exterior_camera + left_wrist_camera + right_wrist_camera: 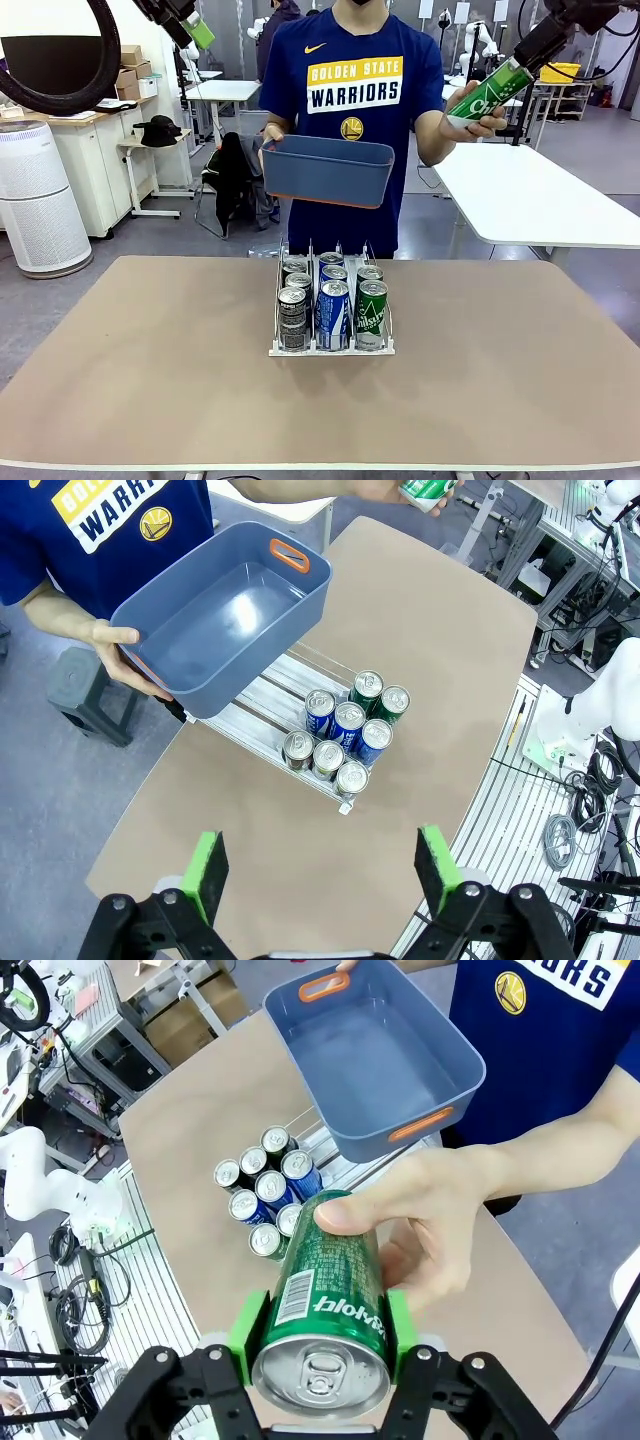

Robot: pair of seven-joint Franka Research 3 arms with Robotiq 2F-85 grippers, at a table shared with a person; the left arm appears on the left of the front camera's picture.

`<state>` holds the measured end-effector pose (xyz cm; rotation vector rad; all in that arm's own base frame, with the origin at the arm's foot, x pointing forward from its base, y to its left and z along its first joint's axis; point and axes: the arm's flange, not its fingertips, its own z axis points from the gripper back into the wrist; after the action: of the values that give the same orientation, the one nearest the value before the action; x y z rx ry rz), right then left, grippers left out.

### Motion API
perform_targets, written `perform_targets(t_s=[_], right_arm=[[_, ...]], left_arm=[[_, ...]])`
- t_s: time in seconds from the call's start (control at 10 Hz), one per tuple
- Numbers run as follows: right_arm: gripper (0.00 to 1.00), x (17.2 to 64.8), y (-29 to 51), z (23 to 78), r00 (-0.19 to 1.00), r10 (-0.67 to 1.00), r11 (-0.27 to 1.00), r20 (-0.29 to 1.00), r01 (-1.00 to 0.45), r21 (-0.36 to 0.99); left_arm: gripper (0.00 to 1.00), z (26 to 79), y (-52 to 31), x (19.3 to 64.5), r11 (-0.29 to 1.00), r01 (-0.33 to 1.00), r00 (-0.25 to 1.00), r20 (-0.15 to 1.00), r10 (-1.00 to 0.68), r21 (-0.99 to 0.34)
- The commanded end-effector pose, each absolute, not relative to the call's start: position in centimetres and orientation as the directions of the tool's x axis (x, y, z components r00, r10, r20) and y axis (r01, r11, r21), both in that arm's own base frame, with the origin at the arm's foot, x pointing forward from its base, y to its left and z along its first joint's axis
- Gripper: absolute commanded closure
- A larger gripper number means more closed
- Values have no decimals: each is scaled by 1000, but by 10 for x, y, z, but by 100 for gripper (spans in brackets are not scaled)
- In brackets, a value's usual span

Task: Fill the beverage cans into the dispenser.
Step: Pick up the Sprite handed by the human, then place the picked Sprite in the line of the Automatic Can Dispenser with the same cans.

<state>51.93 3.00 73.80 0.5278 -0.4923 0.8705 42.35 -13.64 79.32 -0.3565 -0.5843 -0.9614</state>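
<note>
Eight cans (332, 300) stand in the dispenser (331, 348). Right gripper (320, 1335) clamps a green can (328, 1295), hand (437, 1230) also holding it, beyond the dispenser. Left gripper (325, 875) is released.

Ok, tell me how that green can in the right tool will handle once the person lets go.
The green can looks rigid, so the right tool pinching its sides should hold. Its glossy wall is probably slippery, and the person's hand shares the grip. Laid on its side it would likely roll.
</note>
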Motion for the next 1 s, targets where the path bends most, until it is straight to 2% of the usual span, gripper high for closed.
perform_targets(t_s=[0.0, 0.2, 0.3, 0.4, 0.5, 0.9], right_arm=[[100, 515, 32, 735, 563, 573, 551, 595, -802, 229], [100, 514, 34, 734, 551, 595, 522, 586, -818, 239], [100, 516, 34, 733, 565, 575, 534, 592, -807, 252], [100, 519, 36, 736, 608, 529, 597, 591, -762, 250], [100, 519, 32, 736, 551, 583, 530, 596, -815, 235], [100, 519, 32, 736, 551, 583, 530, 596, -815, 235]], left_arm=[[0, 790, -133, 423, 525, 851, 425, 626, -654, -30], [0, 790, -133, 423, 525, 851, 425, 626, -654, -30], [0, 790, -133, 423, 525, 851, 425, 626, -654, -30], [0, 790, -133, 423, 525, 851, 425, 626, -654, -30], [0, 790, -133, 423, 525, 851, 425, 626, -654, -30], [0, 790, -133, 423, 525, 851, 425, 626, -654, -30]])
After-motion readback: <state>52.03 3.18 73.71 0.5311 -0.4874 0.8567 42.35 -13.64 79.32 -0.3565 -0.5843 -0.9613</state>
